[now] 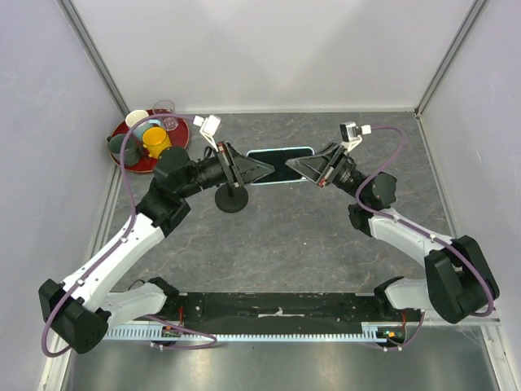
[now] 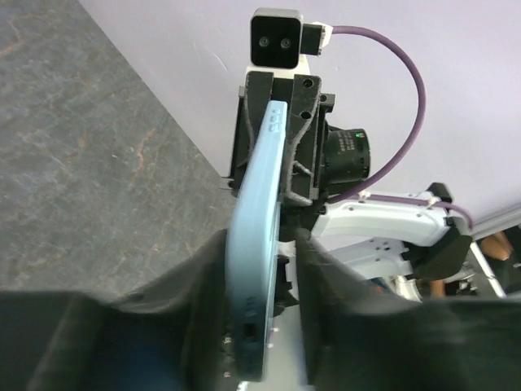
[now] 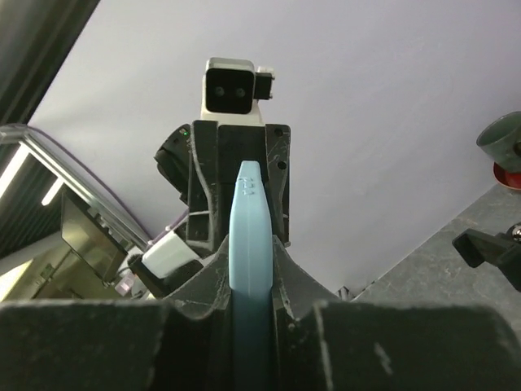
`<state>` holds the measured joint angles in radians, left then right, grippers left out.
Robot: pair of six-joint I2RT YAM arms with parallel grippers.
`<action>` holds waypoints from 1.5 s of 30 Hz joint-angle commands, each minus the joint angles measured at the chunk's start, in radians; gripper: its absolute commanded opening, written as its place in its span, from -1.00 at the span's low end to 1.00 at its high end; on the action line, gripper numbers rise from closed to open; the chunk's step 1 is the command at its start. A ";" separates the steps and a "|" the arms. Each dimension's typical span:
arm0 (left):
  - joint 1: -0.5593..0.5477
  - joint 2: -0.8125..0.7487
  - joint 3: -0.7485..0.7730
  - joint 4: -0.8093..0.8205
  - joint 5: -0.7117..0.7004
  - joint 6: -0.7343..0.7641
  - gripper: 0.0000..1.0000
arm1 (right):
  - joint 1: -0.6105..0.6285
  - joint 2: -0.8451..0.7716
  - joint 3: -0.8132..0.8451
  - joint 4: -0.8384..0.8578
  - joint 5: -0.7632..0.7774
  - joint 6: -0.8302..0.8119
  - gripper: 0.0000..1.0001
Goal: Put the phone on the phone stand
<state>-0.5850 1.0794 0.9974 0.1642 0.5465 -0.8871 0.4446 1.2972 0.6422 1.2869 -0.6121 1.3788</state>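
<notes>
**Overhead and wrist views, both arms engaged.** We see the phone (image 1: 280, 165) spanning the gap between the two tools. Its black screen faces upward and its long axis runs left to right over the far half of the grey worktop (image 1: 285, 244).

The left tool (image 1: 262, 169) is opening around the phone's left end and the right tool (image 1: 298, 168) is clamped on its right end. Only the right one is narrowed onto the case; the left is partly open.

In the left wrist view, the light blue case edge runs away from the lens between the near fingers (image 2: 326, 318). It ends at the opposite tool, which grips the far end just below its own wrist camera (image 2: 278, 39). The right wrist view gives the mirror arrangement: the blue edge stands between the near fingers (image 3: 203, 285) and meets the left tool at its far end.

The phone appears to be clear of the worktop, though from above we cannot be certain.

The phone stand (image 1: 232, 198) rests on its round disc base just on the near side of the left tool. It is close to the phone's left end but apart from it (the phone is not on the cradle).

At the far left corner lies a red tray (image 1: 184, 137) carrying several cups, among them a yellow cup (image 1: 155, 140) and a clear glass (image 1: 165, 114), well apart from the phone.
</notes>
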 commanded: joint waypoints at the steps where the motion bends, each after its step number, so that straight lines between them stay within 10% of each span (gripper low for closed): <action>1: -0.007 -0.053 0.019 -0.093 -0.051 0.134 0.26 | 0.006 0.057 0.100 0.361 -0.137 -0.099 -1.00; 6: -0.007 -0.134 0.125 -0.532 -0.166 0.465 0.41 | -0.010 0.071 0.253 -0.202 -0.392 -0.468 -1.00; 7: -0.006 -0.178 0.159 -0.611 -0.262 0.499 0.41 | -0.010 0.057 0.282 -0.376 -0.420 -0.744 -1.00; 11: -0.006 -0.225 0.277 -0.926 -0.422 0.635 0.41 | 0.052 0.020 0.540 -1.444 -0.202 -1.474 -1.00; 17: -0.007 -0.057 0.544 -1.179 -0.225 0.812 0.99 | 0.222 0.097 0.758 -1.849 -0.103 -1.702 -1.00; 28: -0.009 0.000 0.413 -1.019 0.467 0.939 0.84 | 0.293 -0.012 0.780 -1.930 -0.343 -1.689 -1.00; 38: -0.067 -0.043 0.214 -0.861 0.386 0.863 0.70 | 0.302 -0.053 0.821 -1.885 -0.383 -1.620 -1.00; 45: -0.134 -0.055 0.216 -0.832 0.242 0.859 0.08 | 0.338 -0.004 0.859 -1.859 -0.357 -1.583 -1.00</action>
<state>-0.7033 1.0439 1.2079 -0.7368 0.8707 -0.0177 0.7639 1.2785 1.4273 -0.6613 -0.9413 -0.2333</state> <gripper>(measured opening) 0.610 0.202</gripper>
